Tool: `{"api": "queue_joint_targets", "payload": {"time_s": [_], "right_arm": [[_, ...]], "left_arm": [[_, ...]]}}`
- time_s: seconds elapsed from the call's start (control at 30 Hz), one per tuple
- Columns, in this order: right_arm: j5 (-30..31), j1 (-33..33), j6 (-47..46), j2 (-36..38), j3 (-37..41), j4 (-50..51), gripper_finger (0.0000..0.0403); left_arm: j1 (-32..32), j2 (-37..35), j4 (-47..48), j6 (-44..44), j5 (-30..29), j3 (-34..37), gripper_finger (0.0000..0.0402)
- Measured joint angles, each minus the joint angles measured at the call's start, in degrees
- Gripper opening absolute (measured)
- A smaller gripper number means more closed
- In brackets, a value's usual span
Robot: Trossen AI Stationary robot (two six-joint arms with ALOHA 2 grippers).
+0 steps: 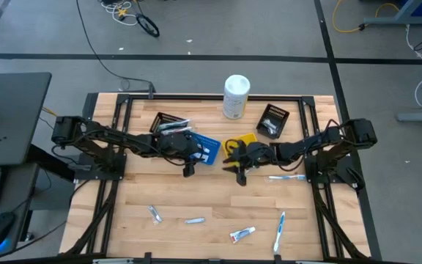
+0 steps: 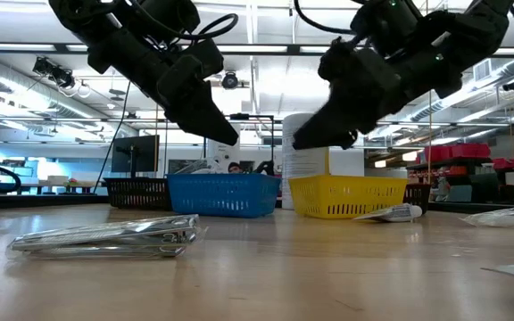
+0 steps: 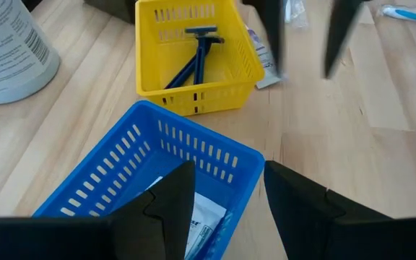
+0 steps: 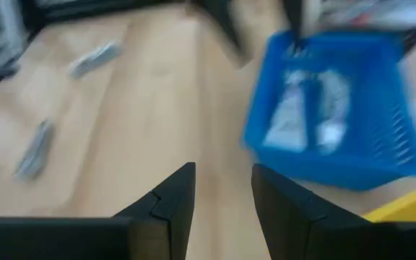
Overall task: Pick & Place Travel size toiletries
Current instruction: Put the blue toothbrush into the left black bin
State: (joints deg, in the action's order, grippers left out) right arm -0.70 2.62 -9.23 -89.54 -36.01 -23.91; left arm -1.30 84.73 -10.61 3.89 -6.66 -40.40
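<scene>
Both hands empty above the middle of the tabletop, sorting only partly done.

Nearest the front edge of the tabletop [image 1: 196, 198], several small tubes [image 1: 242, 234] and a toothbrush [image 1: 278, 230] lie loose, probably waiting for pickup. Farther back, the left hand [image 1: 189, 169] and right hand [image 1: 239, 174] hover with fingers parted, holding nothing. Behind them the blue bin [image 3: 166, 160] keeps white sachets and the yellow bin [image 3: 193, 65] keeps razors [image 3: 197, 54], so each kind seemingly has its own bin.
</scene>
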Motion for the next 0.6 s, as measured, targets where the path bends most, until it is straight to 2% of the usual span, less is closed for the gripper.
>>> {"api": "queue_joint_targets", "payload": {"time_s": [0.1,0.27,0.5,0.6], "right_arm": [[-0.9,1.5,-3.9,0.5,0.0,9.0,0.0146],[1.0,5.1,-11.3,5.9,-2.6,32.1,0.0146],[1.2,9.1,-13.0,16.0,-10.5,62.8,0.0146],[5.0,10.0,-15.3,18.9,-11.1,73.5,0.0146]], "left_arm": [[0.0,0.0,0.0,-1.2,0.0,0.0,0.0176],[0.0,0.0,-0.7,-2.9,0.0,0.0,0.0176],[0.0,0.0,-3.5,-4.8,0.0,0.0,0.0176],[0.0,0.0,-4.4,-4.9,0.0,0.0,0.0176]]}}
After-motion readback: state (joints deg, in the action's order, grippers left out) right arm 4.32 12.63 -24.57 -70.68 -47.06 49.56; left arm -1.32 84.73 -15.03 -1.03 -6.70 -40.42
